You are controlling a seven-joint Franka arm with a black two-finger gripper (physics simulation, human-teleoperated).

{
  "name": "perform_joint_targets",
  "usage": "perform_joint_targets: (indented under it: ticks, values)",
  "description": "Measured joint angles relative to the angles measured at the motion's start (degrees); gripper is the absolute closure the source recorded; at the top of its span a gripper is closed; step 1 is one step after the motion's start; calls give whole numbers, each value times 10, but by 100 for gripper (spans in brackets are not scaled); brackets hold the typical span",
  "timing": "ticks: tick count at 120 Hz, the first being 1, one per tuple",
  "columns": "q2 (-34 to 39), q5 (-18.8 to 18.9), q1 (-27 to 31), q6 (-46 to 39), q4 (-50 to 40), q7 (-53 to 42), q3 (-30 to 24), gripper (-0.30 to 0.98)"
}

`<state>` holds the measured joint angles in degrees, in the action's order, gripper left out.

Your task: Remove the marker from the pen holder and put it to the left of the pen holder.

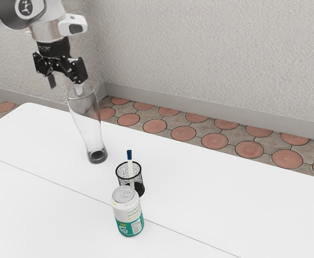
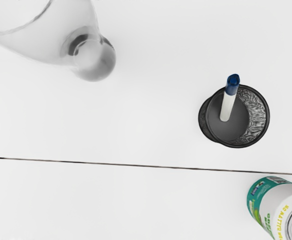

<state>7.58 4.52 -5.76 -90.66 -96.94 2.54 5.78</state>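
Note:
My gripper [image 1: 65,84] is open in the exterior view, high above the table and near the tall glass's rim, well away from the pen holder. The black mesh pen holder [image 1: 121,174] stands upright just behind the can. Inside it leans the marker [image 1: 129,157], its dark blue end sticking up above the rim. From above, the wrist view has the pen holder [image 2: 262,116] with the white marker [image 2: 228,105] against its inside, blue end at the rim. Nothing is seen held by the gripper.
A tall clear glass [image 1: 90,126] stands on the white table [image 1: 211,188], between the gripper and the pen holder in the exterior view. A green and white can [image 1: 128,212] is close to the holder. A thin seam crosses the tabletop.

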Motion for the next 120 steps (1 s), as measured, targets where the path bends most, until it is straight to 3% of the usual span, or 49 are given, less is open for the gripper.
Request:
perform_joint_targets:
  ticks: [16, 37, 66, 120]
  values:
    - [-3, 4, -4, -11, -27, 15, -9, 0]
    - [-45, -7, -2, -90, -99, 35, -20, 0]
    - [-142, -18, 4, -213, -106, 64, -48, 0]
    - [-227, -31, -1, -350, -124, 94, -52, 0]
